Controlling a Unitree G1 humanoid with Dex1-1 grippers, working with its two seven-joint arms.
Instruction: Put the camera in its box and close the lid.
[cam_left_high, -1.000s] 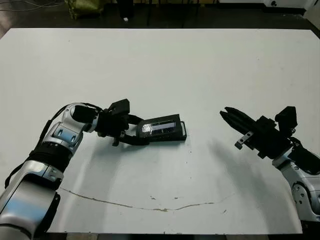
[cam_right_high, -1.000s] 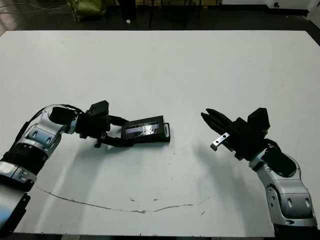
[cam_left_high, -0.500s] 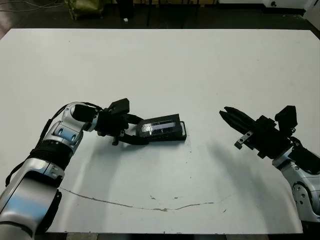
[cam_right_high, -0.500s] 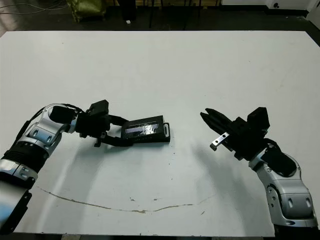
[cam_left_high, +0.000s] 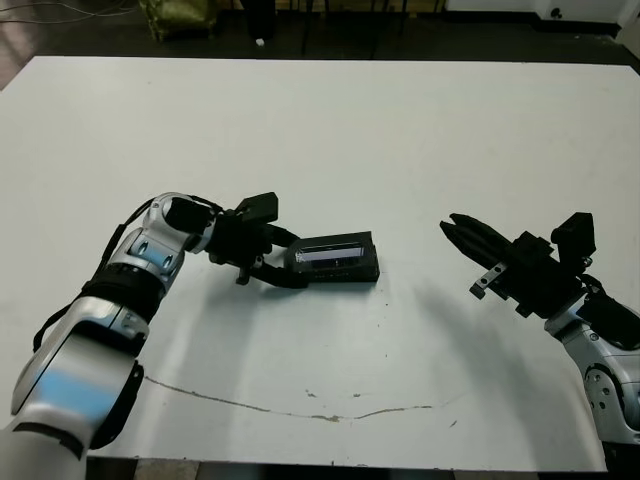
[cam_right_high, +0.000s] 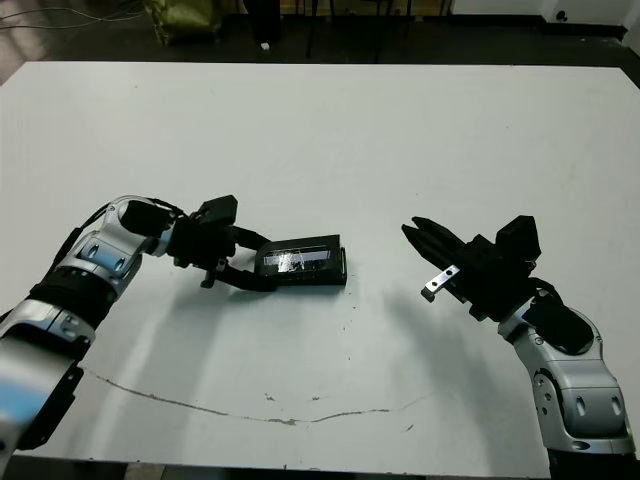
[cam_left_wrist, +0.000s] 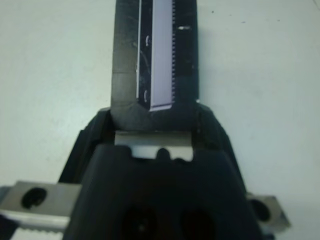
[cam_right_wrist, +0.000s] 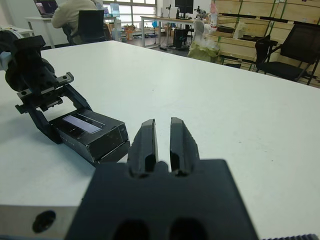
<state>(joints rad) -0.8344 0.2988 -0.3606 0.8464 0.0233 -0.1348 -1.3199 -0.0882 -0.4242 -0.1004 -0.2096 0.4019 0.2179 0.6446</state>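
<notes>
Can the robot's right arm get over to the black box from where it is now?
Probably yes. Only bare white table lies between the right gripper and the box. The left gripper holds the box's far end, leaving the near end free.

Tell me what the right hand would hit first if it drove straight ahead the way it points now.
Likely nothing nearby: the right hand points over bare table, past the back side of the box, which the left hand grips at the far end. Depth is uncertain.

We see a black box (cam_left_high: 335, 262) whose lid (cam_right_high: 298, 258) carries a pale grey glossy strip (lilac-white in the left wrist view), on a white bench (cam_left_high: 330, 130) marked by a thin brownish crack line.
</notes>
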